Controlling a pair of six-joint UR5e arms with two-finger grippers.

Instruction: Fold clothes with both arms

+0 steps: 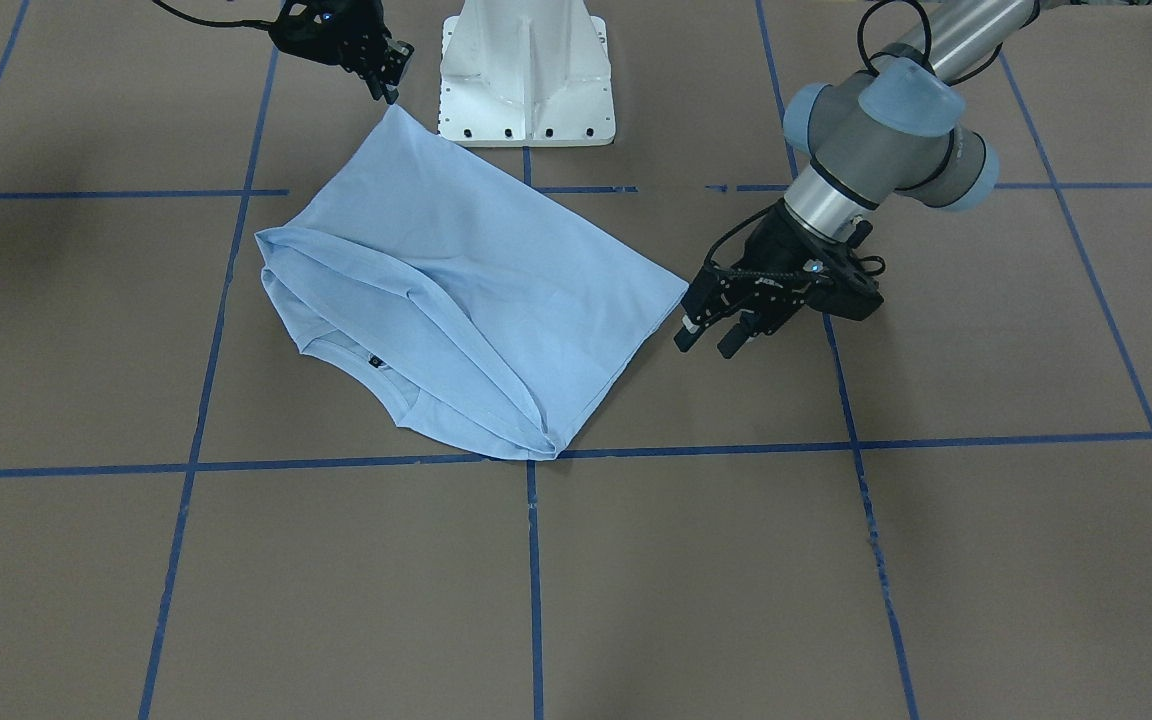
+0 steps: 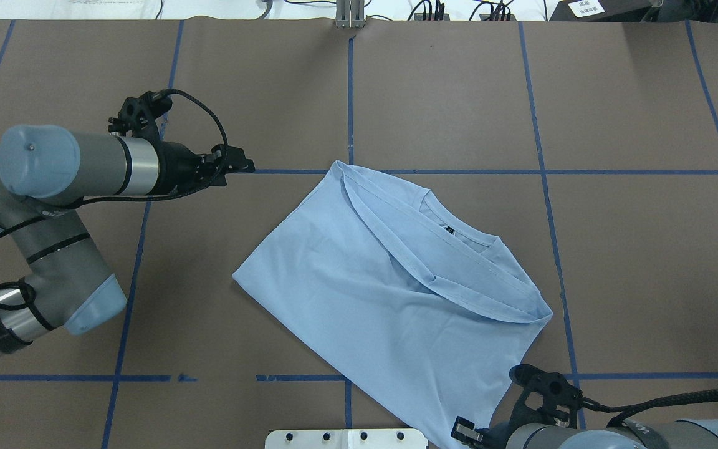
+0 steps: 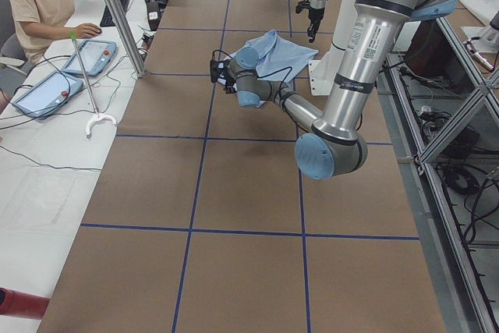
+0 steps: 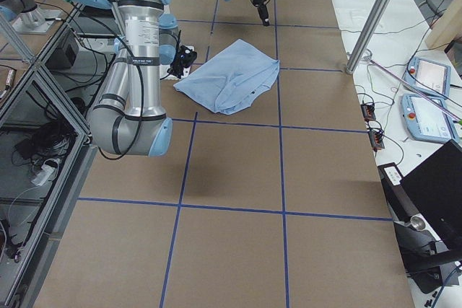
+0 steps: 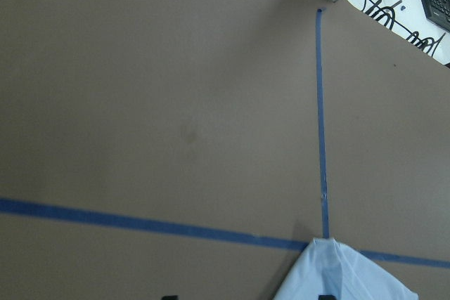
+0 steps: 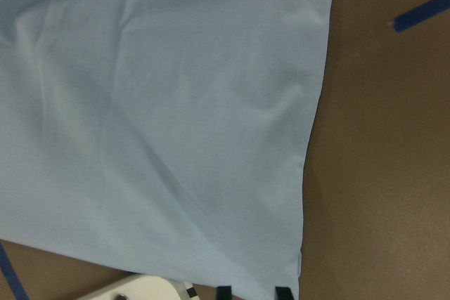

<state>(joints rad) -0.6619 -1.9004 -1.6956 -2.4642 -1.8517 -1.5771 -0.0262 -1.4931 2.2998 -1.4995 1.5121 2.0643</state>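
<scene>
Pedestal [image 1: 526, 70] as the fixed mark, working outward from it. Closest, just beside the pedestal on the robot's right: right hand [image 1: 391, 75], poised low over the T-shirt [image 1: 476, 270] at the corner lying nearest the pedestal. Fingers set narrow, with a gap between the tips in the wrist view, blue cloth beneath that gap and the side edge just past one finger. Apparently nothing clamped, though contact with the fabric hard to judge. Placed there, by the look of it, to take that corner for the next fold.

Next out from the pedestal: the T-shirt itself, flat on the desk [image 1: 886, 580], skewed toward the robot's right, already doubled over. Shows a hemmed edge running slantwise below the collar [image 1: 351, 350], on the side away from the pedestal; no chest print on view. Reaches with its farthest tip to a crossing of blue tape lines [image 1: 533, 560], straight out from the pedestal.

Farthest out, about level with that tip and on the pedestal's left side: left hand [image 1: 706, 335], fingers spread wide, empty, seemingly raised off the desk and apart from the cloth. Catches only the far tip of the T-shirt low in the wrist view, between the fingertips. Reads as lined up on that tip, posted at the opposite end to lift two corners together and keep the fold square.
</scene>
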